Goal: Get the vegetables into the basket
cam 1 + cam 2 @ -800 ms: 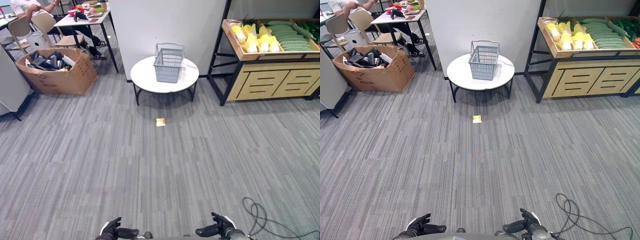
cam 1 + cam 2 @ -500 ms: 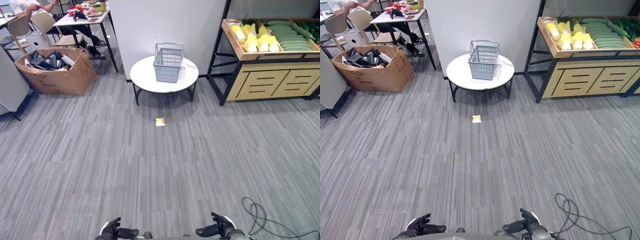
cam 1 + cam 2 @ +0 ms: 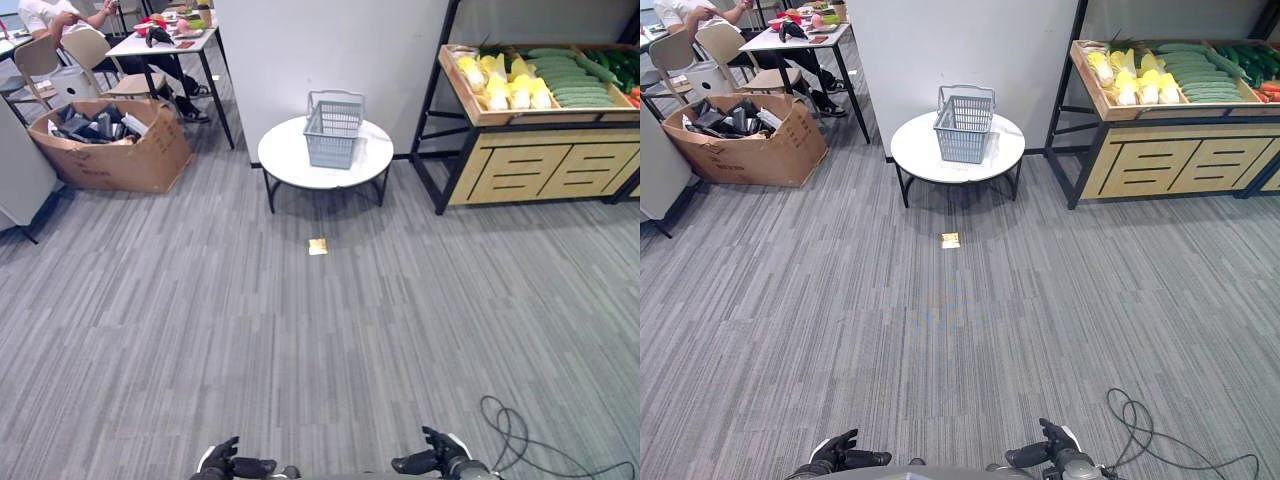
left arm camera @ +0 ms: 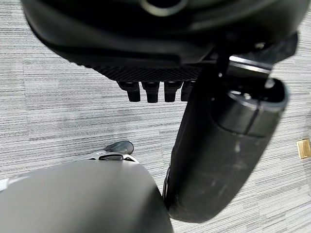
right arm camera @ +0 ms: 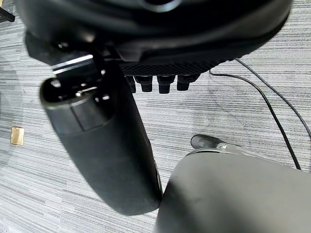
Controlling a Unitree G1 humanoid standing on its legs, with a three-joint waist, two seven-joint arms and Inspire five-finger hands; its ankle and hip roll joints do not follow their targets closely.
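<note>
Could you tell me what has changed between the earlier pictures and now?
Only the camera has shifted a little; the whole scene slid with it, so nothing moved by itself. The basket stays on the round table, the vegetables stay on the shelf, and the gold tag stays on the floor. The left hand and right hand remain low, holding nothing.

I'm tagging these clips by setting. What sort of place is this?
Probably an office or lab with a mock grocery corner: a wooden produce shelf of vegetables, a shopping basket on a round table, and a person at a desk.
</note>
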